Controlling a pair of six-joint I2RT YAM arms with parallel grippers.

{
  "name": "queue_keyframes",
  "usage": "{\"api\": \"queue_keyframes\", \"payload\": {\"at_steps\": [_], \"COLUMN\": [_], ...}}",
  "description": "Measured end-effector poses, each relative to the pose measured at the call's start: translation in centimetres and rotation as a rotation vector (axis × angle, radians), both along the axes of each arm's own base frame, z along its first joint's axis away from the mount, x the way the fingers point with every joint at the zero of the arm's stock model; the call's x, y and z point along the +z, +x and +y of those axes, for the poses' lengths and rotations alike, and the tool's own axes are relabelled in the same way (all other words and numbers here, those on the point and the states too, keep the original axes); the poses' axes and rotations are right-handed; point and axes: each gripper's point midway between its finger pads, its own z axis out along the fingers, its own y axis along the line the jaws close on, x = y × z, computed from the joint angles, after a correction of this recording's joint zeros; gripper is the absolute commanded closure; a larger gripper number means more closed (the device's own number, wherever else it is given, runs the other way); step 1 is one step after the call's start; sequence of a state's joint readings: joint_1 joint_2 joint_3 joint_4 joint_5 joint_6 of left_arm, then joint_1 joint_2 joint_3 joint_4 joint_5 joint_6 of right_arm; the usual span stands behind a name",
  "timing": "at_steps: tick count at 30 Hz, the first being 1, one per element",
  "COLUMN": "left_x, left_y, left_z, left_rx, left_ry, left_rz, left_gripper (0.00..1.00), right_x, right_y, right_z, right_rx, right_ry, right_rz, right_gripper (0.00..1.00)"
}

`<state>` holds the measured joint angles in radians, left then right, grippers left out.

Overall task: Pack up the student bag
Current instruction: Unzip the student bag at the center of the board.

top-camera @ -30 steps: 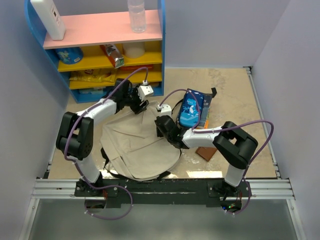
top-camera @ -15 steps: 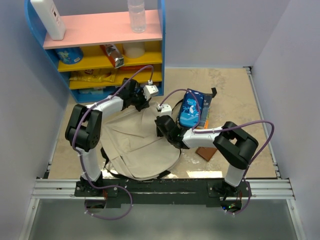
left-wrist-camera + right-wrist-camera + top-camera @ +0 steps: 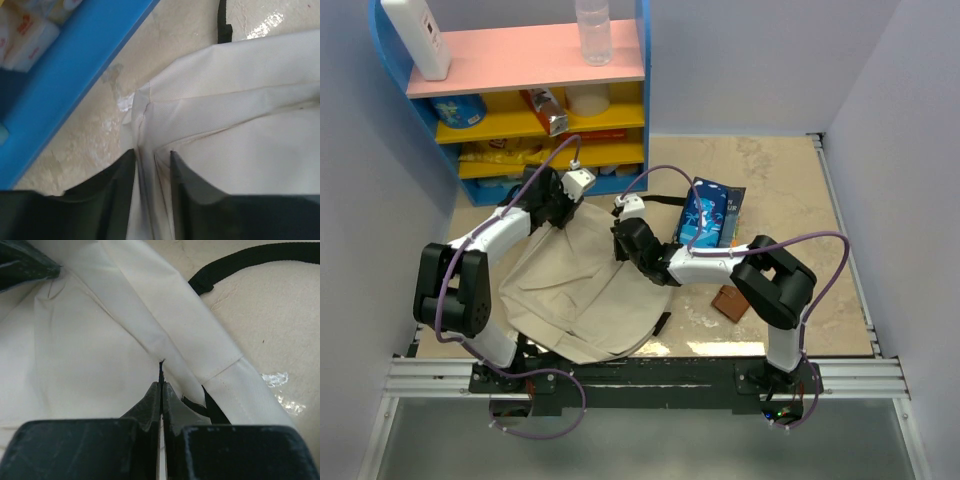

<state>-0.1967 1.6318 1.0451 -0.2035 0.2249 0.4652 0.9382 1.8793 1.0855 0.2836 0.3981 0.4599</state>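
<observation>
The student bag [image 3: 580, 290] is a large beige canvas backpack lying flat on the table between the arms. My left gripper [image 3: 558, 207] is at the bag's far left corner. In the left wrist view the gripper [image 3: 152, 156] is partly open around a fold of the beige canvas [image 3: 240, 125]. My right gripper [image 3: 625, 238] is at the bag's far right edge. In the right wrist view it [image 3: 161, 385] is shut on a thin black tab at a seam of the bag [image 3: 75, 355]. A blue book [image 3: 706, 215] lies on the table right of the bag.
A blue shelf unit [image 3: 520, 100] with snacks and bottles stands at the far left, its blue base [image 3: 75, 65] close to my left gripper. A black strap [image 3: 665, 200] trails from the bag toward the book and also shows in the right wrist view [image 3: 250, 260]. A small brown object [image 3: 730, 302] lies near the right arm.
Both grippers have moved left with the bag held in the right one. The bag has slid left, away from the blue book, and its black strap now lies stretched out.
</observation>
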Motion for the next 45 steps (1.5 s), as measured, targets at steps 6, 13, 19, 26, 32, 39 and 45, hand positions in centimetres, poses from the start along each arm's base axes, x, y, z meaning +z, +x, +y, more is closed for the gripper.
{"api": "queue_keyframes", "payload": {"at_steps": [6, 13, 19, 26, 32, 39, 45], "left_x": [1.5, 6.0, 3.8, -3.3, -4.5, -5.7, -5.8], "left_y": [-1.5, -1.8, -2.1, -2.3, -2.0, -1.8, -1.6], "left_z": [2.1, -0.7, -5.4, -6.3, -6.3, -7.1, -8.0], "left_rx": [0.030, -0.101, -0.203, -0.208, -0.204, -0.215, -0.228], "left_ry": [-0.012, -0.119, -0.168, -0.152, -0.142, -0.099, -0.082], "left_rz": [0.029, -0.016, 0.034, 0.192, 0.195, 0.183, 0.161], "left_gripper": [0.20, 0.28, 0.41, 0.40, 0.41, 0.40, 0.41], "right_x": [-1.0, -1.0, -1.0, 0.4, 0.3, 0.0, -1.1], "right_y": [0.3, 0.3, 0.0, -0.9, -1.8, -3.2, -5.2], "right_z": [0.7, 0.7, 0.6, 0.9, 1.6, 2.7, 3.9], "right_rx": [0.014, 0.016, 0.024, 0.051, 0.072, 0.108, 0.154], "right_ry": [-0.021, -0.023, -0.019, 0.001, -0.001, -0.006, -0.029], "right_rz": [0.008, 0.007, 0.008, -0.011, -0.012, -0.009, 0.004], "right_gripper": [1.00, 1.00, 1.00, 1.00, 1.00, 1.00, 1.00]}}
